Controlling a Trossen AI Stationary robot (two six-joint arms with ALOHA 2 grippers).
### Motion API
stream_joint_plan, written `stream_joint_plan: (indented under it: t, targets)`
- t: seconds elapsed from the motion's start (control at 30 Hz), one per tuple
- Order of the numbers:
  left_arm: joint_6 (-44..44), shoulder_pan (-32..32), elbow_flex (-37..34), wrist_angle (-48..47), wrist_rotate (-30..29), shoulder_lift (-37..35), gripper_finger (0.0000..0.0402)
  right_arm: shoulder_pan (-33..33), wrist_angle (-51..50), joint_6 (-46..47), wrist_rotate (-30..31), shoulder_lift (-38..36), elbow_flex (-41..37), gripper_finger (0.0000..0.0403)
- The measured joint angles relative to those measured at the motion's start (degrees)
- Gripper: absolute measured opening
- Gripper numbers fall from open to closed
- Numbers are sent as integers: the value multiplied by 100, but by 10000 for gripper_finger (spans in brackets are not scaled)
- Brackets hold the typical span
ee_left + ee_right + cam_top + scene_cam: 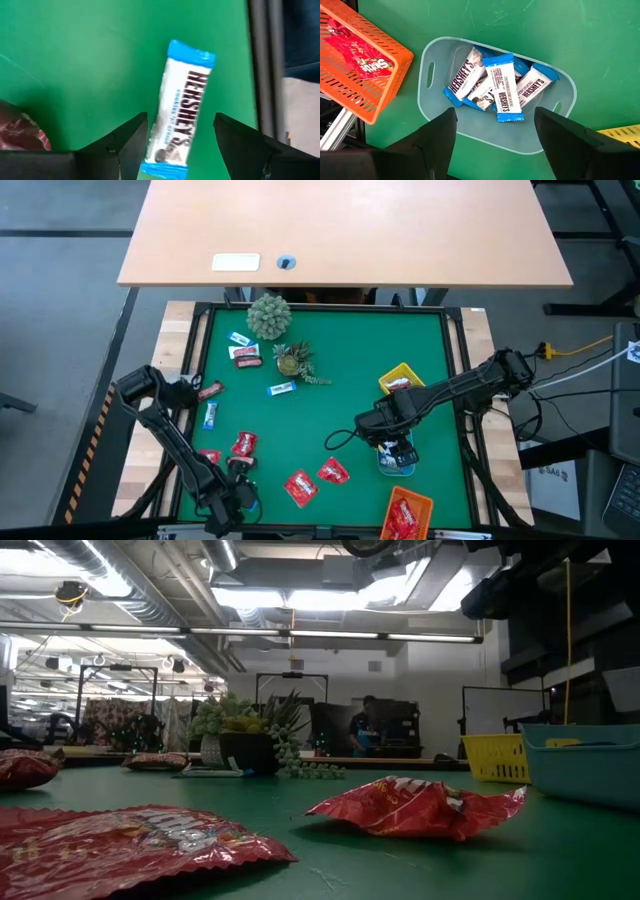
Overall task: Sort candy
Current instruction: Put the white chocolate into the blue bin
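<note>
With the step in hand apparently the pick-up of one stray sweet, the work sits at the near edge of the green felt mat, where the left gripper hangs over a blue-and-white wrapped chocolate bar lying flat, close to the black frame. Its fingers stand apart, one on either side of the bar's lower end and not yet touching it. To do this well, I would come straight down, close across the bar's narrow width nearer its middle, and avoid the red wrapper just beside it. Close by, the orange mesh tray holds shiny red packets, and more loose red packets lie on the mat. Farther in, the right gripper hovers with its fingers spread and empty above the pale blue translucent tub, where several matching bars are piled; the lifted bar probably belongs there. Beyond are the yellow mesh tray, a maroon mini bar and small green plants.
</note>
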Motion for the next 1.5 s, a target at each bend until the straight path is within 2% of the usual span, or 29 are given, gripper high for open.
stream_joint_plan:
  t: [0.2,0.53,0.67,1.0,1.3,1.5]
  targets:
    - [0,0,15,-15,-70,201,210,0,-5,188,-2,0,0,266]
    - [-85,28,9,-49,-184,225,111,7,-248,367,-126,-92,2,266]
    - [-478,156,-10,9,-91,134,88,7,-290,413,-98,-245,2,266]
    - [-493,802,-15,527,-77,-349,82,7,-313,455,172,-991,2,266]
    - [-440,1865,-4,927,-119,-686,82,0,-361,433,636,-1531,2,266]
    - [375,2804,-4,1748,-135,-684,82,0,-363,295,1080,-1779,2,266]
